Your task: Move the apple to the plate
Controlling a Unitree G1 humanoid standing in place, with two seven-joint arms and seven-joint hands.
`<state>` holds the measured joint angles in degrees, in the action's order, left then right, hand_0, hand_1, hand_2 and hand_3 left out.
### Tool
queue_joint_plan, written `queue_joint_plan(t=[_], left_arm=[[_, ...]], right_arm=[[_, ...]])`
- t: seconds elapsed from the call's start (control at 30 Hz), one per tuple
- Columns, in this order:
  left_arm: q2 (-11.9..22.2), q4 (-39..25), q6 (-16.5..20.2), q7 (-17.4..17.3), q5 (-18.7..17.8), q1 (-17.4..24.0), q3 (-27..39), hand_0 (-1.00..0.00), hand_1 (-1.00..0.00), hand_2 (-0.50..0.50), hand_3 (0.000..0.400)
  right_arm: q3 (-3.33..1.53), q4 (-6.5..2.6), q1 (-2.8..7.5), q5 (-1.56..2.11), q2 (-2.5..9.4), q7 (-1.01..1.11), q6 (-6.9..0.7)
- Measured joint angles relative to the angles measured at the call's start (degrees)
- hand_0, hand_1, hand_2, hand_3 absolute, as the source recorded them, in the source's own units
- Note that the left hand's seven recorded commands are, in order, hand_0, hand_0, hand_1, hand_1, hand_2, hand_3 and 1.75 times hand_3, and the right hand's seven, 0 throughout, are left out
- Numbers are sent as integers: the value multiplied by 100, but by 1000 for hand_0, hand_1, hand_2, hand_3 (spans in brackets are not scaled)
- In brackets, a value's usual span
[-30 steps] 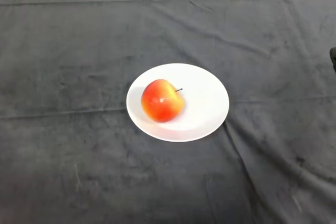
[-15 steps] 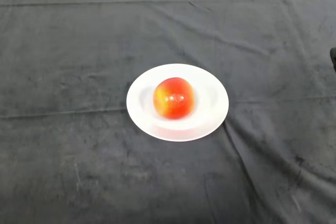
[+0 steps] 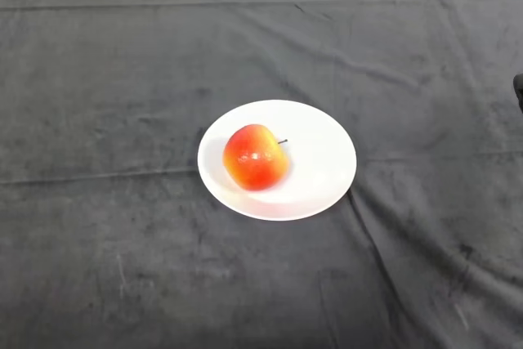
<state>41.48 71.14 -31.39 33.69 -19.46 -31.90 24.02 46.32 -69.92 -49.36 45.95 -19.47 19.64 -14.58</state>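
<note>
A red and yellow apple [image 3: 255, 157] lies on the left half of a round white plate [image 3: 327, 161] near the middle of the table. Its short dark stem points to the right.
The table is covered by a dark grey cloth [image 3: 122, 79] with creases running across it and folds at the right. A small dark object [image 3: 518, 89] pokes in at the right edge.
The apple rolled to the plate's middle half a second ago and has rolled back to the left half, stem showing to the right again. The plate has stayed put.
</note>
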Motion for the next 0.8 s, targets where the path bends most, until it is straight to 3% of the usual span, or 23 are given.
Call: queue_joint_plan(t=[0.8], left_arm=[[0, -1, 164, 87, 70, 184, 164, 0, 0, 0, 0]], right_arm=[[0, 0, 0, 0, 0, 0, 0]])
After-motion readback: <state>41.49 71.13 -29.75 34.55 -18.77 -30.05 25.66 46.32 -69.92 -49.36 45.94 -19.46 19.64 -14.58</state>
